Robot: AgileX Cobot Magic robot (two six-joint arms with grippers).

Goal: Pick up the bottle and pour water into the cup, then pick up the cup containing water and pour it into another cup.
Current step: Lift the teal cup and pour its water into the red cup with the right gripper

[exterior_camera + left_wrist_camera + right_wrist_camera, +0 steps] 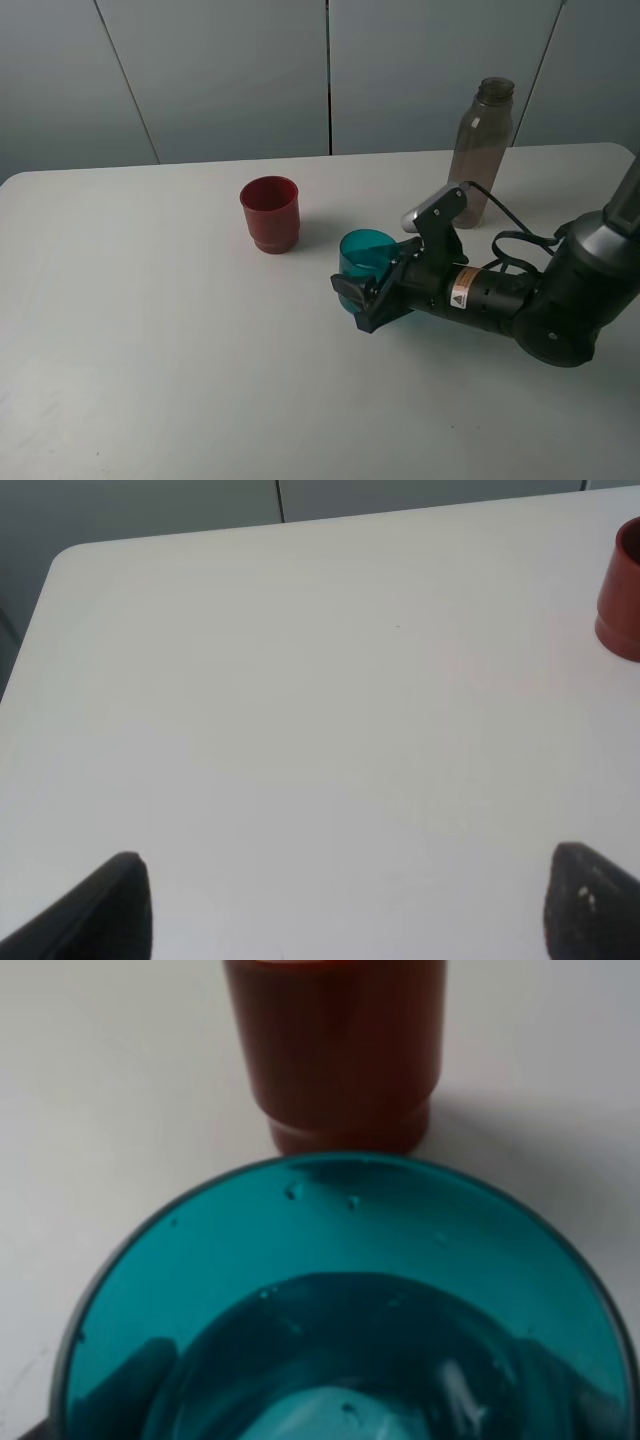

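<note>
The cup [366, 252], holding water, stands on the table [150, 330] just right of the red cup [270, 214], pinched by the right claw [362, 285]; bottle [482, 150] farther right; left claw [350, 910] spread

White table [150, 350], rounded corners; grey panelled wall [220, 70] behind, dark seams.

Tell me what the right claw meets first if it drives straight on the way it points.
The teal cup, sitting between its jaws; beyond that, probably the red cup, though the gap is hard to judge.
</note>
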